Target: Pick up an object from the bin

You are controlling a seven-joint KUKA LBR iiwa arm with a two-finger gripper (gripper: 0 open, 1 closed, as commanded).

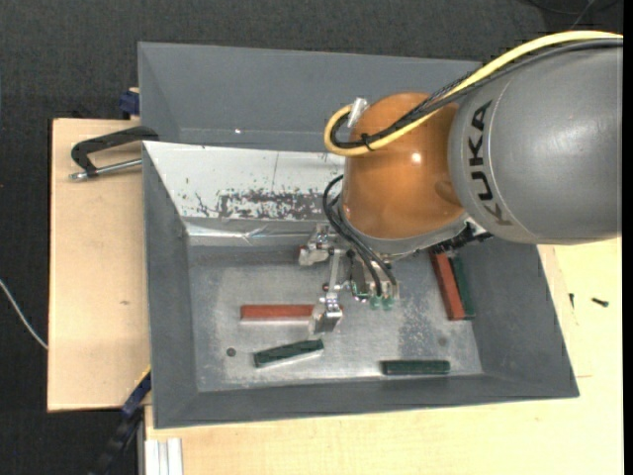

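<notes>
Status: approach step, nothing grasped. My gripper (321,283) hangs low over the middle of the bin (168,265). Its two metal fingers stand apart, with only bare floor showing between them, so I record it as released and empty.

The nearest thing is a red bar (276,313) lying flat on the floor left of centre. Its right end is just beside my nearer fingertip (328,314); I cannot tell whether they touch. The bar is beside the gripper, not inside it. A dark green bar (287,353) lies just below the red one, tilted. A second green bar (415,367) rests near the front wall, and a red stick (450,285) lies to my right.

Judgement: the pick is not yet made. The next move calls for shifting left to straddle the red bar across its narrow width, then closing and lifting. The main risk is that the fingertip nudges the bar's end instead of bracketing it.
</notes>
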